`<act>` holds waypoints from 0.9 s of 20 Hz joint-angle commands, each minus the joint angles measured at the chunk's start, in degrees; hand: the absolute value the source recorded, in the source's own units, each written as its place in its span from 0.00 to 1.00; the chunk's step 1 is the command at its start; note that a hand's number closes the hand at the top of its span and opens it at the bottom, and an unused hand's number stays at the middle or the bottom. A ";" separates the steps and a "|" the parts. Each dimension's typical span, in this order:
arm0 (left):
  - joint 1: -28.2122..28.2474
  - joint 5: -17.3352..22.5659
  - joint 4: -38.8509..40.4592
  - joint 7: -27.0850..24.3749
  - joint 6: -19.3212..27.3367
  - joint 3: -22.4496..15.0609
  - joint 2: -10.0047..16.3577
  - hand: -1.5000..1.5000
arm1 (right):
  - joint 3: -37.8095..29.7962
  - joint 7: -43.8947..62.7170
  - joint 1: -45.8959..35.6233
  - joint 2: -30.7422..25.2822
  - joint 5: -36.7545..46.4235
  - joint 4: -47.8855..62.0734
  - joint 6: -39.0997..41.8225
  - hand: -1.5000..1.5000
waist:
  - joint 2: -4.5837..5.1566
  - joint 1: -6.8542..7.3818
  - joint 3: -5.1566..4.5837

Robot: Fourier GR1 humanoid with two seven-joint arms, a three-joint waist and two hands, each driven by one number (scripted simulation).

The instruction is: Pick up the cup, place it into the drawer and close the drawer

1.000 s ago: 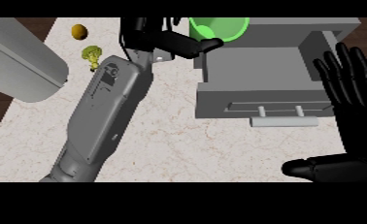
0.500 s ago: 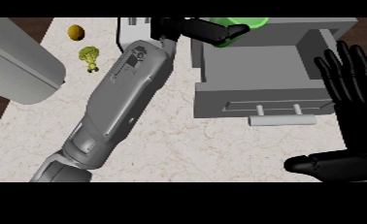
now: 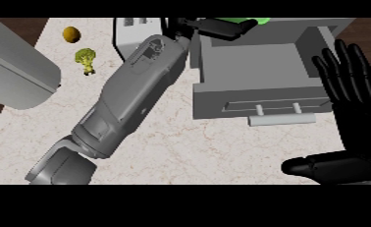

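The green cup (image 3: 259, 21) shows only as a sliver at the top of the head view, above the far edge of the open grey drawer (image 3: 217, 107). My left hand (image 3: 219, 27) is curled round the cup and hides most of it; its forearm runs up from the lower left. The drawer's inside is bare grey, and its front with a pale handle (image 3: 281, 120) faces me. Along the right edge my right hand (image 3: 349, 91) stays open beside the drawer, fingers straight up, with the thumb low.
A small broccoli (image 3: 85, 60) and a brown-yellow round item (image 3: 70, 34) lie on the marble counter at the upper left. A large grey rounded object (image 3: 22, 78) fills the left edge. Behind my left forearm stands a white box (image 3: 134, 32).
My left hand has carried the cup to the right and farther back, from beside the drawer to over its far edge. The right hand has stayed still.
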 commanded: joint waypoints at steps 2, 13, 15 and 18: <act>-3.29 3.75 6.57 -2.22 1.17 -4.77 0.00 1.00 | -0.01 2.57 -2.98 -0.91 -1.13 -0.35 0.04 0.00 | 0.29 -1.28 0.01; -4.86 6.37 10.52 0.46 5.17 -17.41 0.00 1.00 | 2.79 0.39 -0.01 0.92 0.25 -1.17 0.64 0.00 | 0.74 -3.79 0.08; -6.68 6.72 11.43 1.81 5.87 -17.94 0.00 0.00 | 1.33 -0.48 -0.31 -0.16 -1.45 -0.38 2.08 0.00 | 0.71 -3.30 0.09; -3.49 7.32 10.86 -0.29 7.03 -20.84 0.00 0.00 | 2.37 0.66 -2.08 0.66 -0.93 -0.73 0.89 0.00 | 1.11 -4.31 0.07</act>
